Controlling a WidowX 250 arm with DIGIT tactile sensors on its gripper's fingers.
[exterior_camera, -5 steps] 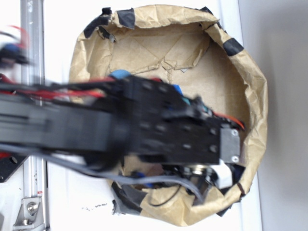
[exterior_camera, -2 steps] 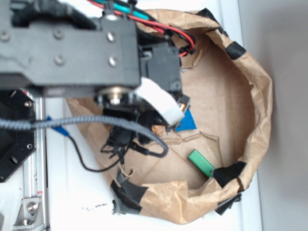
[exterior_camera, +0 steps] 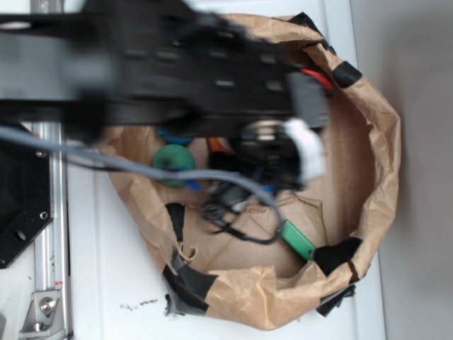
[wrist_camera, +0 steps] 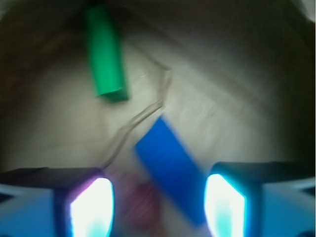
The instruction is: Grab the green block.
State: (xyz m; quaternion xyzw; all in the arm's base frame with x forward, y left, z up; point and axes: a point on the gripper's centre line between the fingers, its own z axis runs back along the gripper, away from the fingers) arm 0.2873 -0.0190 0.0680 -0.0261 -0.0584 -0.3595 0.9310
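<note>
The green block [exterior_camera: 297, 240] is a small green bar lying on the floor of the brown paper bowl [exterior_camera: 379, 149], near its lower right wall. In the wrist view the green block [wrist_camera: 104, 52] lies at the upper left, well ahead of my gripper [wrist_camera: 158, 205]. The gripper is open and empty, its two bright fingertips [wrist_camera: 91, 205] wide apart. A flat blue slab [wrist_camera: 170, 168] lies between the jaws, closer to the right one. In the exterior view the black arm [exterior_camera: 177, 71] hides the gripper.
A round green ball [exterior_camera: 173, 163] sits at the bowl's left side, beside an orange piece [exterior_camera: 218, 146]. Black tape patches [exterior_camera: 345, 71] mark the bowl's crumpled rim. A grey cable [exterior_camera: 141, 166] crosses the bowl. A metal rail [exterior_camera: 49, 234] runs down the left.
The arm has swung from low across the bowl to high, then right along the top. The ball and orange piece are now uncovered. The green block has stayed put.
</note>
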